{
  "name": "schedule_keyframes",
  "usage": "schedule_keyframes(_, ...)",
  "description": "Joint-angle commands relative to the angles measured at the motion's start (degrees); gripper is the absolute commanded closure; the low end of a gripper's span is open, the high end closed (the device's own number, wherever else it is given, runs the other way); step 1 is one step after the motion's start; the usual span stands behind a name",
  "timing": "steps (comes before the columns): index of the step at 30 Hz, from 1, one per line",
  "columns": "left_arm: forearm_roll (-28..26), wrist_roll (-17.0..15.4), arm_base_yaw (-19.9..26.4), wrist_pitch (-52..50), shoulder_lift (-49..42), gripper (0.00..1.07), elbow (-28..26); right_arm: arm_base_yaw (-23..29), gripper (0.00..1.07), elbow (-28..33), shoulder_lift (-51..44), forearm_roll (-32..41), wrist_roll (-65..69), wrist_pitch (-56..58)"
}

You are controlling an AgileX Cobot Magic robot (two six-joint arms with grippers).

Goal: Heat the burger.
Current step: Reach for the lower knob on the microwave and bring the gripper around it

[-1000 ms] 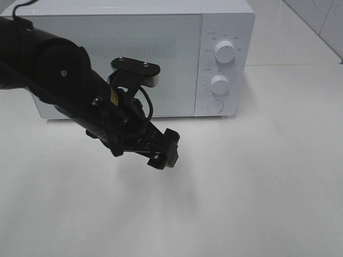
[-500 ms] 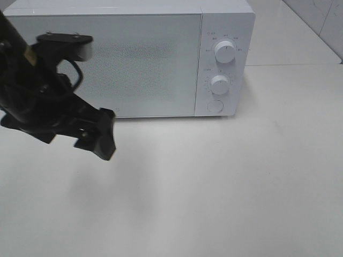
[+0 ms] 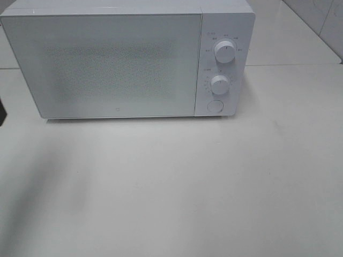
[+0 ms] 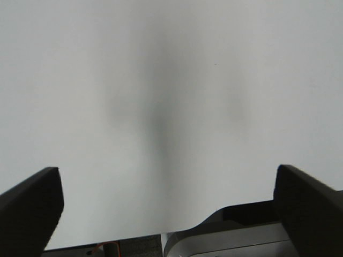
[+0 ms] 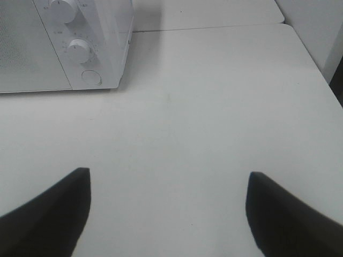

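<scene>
The left jaws have swung away from the shut microwave (image 3: 118,64) — left and right jaws gape wide, holding nothing.

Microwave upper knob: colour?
White, matching the microwave casing; the upper knob shows best in the exterior high view.

- Left gripper (image 4: 169,179): two matte black fingers (image 4: 29,206), thick and wedge-shaped with blunt ends.
- Right gripper (image 5: 169,182): matching plain black fingers (image 5: 48,214), tips slightly rounded.
</scene>
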Motion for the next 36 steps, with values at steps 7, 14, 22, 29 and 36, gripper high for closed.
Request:
schedule_keyframes(7, -0.11, 3.67, 8.94, 4.35, -9.22, 0.06, 4.35, -0.29, 0.31, 0.06, -1.55, 0.0, -0.29, -0.46)
schedule_keyframes(14, 0.97, 4.35, 9.05, 2.23, -19.14, 0.06, 16.27, -0.29, 0.31, 0.06, -1.55, 0.0, -0.29, -0.46)
schedule_keyframes(22, 0.97, 6.59, 9.05, -1.6, -28.93, 0.06, 24.87, -0.29, 0.31, 0.06, -1.55, 0.0, -0.29, -0.46)
schedule_keyframes(29, 1.03, 7.05, 9.05, -3.15, -36.9, 0.06, 29.45, -0.29, 0.31, 0.06, -1.55, 0.0, -0.29, -0.46)
schedule_keyframes(36, 0.92, 7.73, 9.05, -2.69, -44.98, 0.06, 29.79, -0.29, 0.31, 0.06, -1.55, 0.0, -0.29, -0.46)
